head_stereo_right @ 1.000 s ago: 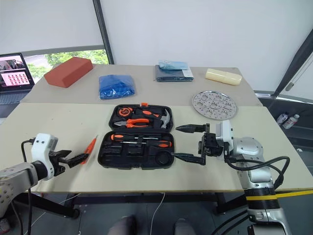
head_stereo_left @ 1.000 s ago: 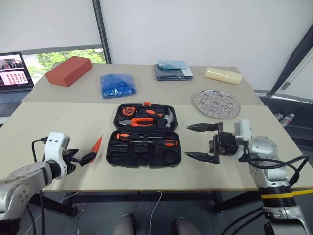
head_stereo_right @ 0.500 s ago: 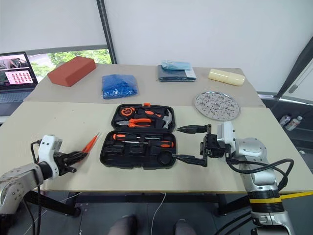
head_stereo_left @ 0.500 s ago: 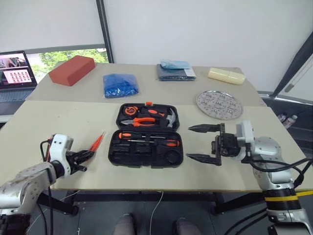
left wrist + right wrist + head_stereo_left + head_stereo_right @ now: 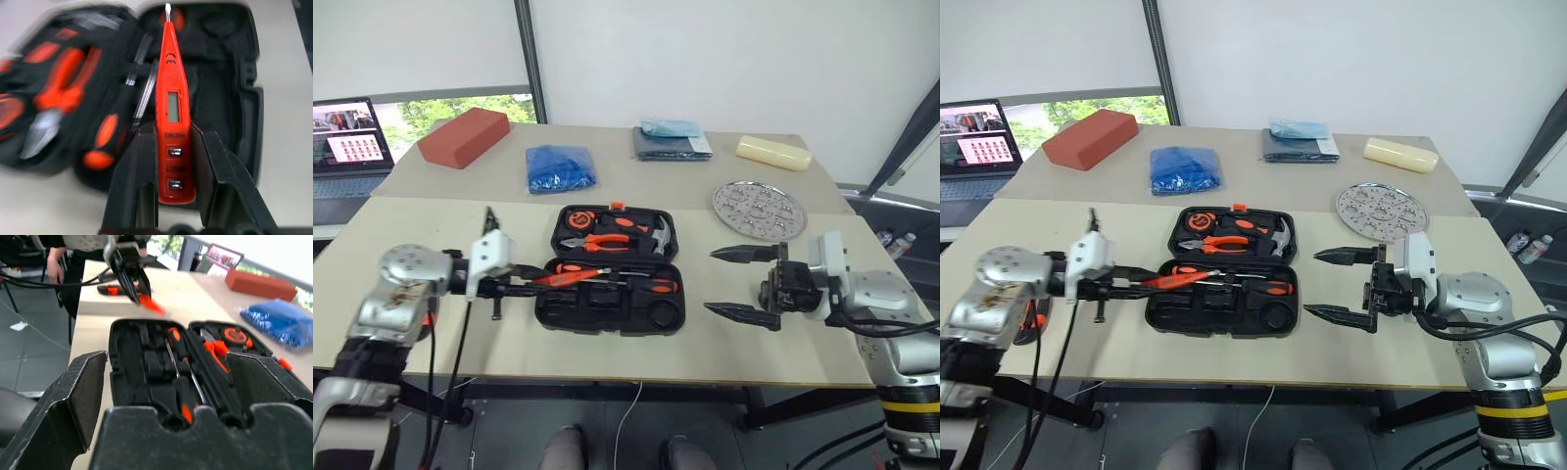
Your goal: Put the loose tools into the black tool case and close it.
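Tabletop: left end effector (image 5: 168, 161) clamps tester screwdriver (image 5: 171, 105) (wrist view shows display); right end effector (image 5: 736, 284) agape.

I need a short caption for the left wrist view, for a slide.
Left gripper holding the orange tester screwdriver over the open black tool case.

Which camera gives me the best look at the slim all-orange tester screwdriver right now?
The left wrist view: the slim all-orange tester screwdriver lies along the picture, display and tip clear, clamped between the left gripper fingers over the open black tool case. Both eye views show a thin orange sliver; the right wrist view, an orange smear.
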`<state>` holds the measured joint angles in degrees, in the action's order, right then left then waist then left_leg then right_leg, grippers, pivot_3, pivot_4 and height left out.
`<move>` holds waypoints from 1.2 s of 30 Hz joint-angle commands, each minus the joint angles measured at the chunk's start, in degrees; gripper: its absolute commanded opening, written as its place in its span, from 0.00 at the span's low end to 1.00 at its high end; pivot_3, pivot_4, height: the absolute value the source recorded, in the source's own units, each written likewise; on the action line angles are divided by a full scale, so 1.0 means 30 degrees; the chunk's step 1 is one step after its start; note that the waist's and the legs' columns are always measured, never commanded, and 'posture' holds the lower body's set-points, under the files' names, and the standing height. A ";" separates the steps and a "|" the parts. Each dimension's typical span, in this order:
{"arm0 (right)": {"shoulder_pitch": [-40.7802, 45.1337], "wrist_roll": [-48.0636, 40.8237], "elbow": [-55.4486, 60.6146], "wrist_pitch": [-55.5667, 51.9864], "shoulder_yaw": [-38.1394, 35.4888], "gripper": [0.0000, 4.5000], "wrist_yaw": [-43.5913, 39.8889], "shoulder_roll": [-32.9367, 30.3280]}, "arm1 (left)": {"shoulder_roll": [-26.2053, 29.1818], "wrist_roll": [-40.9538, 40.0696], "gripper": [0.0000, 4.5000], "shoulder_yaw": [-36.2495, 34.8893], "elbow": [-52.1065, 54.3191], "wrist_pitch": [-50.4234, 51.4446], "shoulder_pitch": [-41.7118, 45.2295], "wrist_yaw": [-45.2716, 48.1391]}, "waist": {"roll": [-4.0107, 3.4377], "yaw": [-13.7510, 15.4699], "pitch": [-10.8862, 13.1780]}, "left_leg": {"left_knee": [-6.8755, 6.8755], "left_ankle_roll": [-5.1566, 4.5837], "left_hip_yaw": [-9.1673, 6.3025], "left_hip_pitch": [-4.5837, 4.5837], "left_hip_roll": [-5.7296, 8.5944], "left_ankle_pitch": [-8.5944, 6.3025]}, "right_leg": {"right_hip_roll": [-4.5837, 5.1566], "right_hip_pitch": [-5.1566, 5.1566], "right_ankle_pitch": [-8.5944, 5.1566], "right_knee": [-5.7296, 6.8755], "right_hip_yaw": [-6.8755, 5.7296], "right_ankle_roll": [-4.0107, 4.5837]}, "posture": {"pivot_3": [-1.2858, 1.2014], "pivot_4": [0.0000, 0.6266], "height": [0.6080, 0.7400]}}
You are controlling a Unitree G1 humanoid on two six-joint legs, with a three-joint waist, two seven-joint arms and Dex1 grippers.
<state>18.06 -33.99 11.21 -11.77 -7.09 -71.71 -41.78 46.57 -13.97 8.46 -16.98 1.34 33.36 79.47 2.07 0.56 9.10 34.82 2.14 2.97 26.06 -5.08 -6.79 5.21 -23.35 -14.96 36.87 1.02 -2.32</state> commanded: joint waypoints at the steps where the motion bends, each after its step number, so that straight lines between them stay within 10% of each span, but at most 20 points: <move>1: -0.0267 -0.0472 0.1289 -0.0581 -0.0403 1.00 0.0497 -0.0318 | -0.0461 0.2302 0.11 0.1259 -0.0958 -0.1402 0.1433 -0.0261 | 0.0001 0.0012 0.0001 | -0.0002 -0.0002 -0.0010 0.0005 0.0000 0.0001 | -0.0003 -0.0004 -0.0004 0.0000 -0.0001 -0.0004 | 0.52 0.24 1.00; 29: -0.1827 -0.0641 0.1935 -0.1005 -0.0605 1.00 0.1162 -0.0301 | -0.0901 0.6816 0.11 0.3951 -0.3974 -0.2529 0.3759 0.0913 | -0.0004 -0.0233 -0.0002 | 0.0057 -0.0015 -0.0042 -0.0017 0.0006 0.0006 | -0.0007 0.0035 -0.0015 0.0062 0.0004 -0.0021 | 0.52 0.24 1.00; 36: -0.1938 -0.0873 0.1880 -0.1263 -0.0722 1.00 0.1078 -0.0359 | -0.1947 0.2107 0.68 0.0073 -0.4961 -0.3612 0.3906 0.1579 | -0.0004 -0.0217 -0.0002 | 0.0056 -0.0019 -0.0040 -0.0017 0.0009 0.0004 | -0.0002 0.0041 -0.0024 0.0058 0.0006 -0.0034 | 0.52 0.24 1.00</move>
<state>12.47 -35.08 15.63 -15.05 -7.64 -68.47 -42.00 41.25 -1.76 13.49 -30.16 -7.51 44.95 83.05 2.05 -0.09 9.09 34.99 2.07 2.85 26.03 -5.05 -6.78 5.20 -23.24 -15.03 37.05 1.02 -2.42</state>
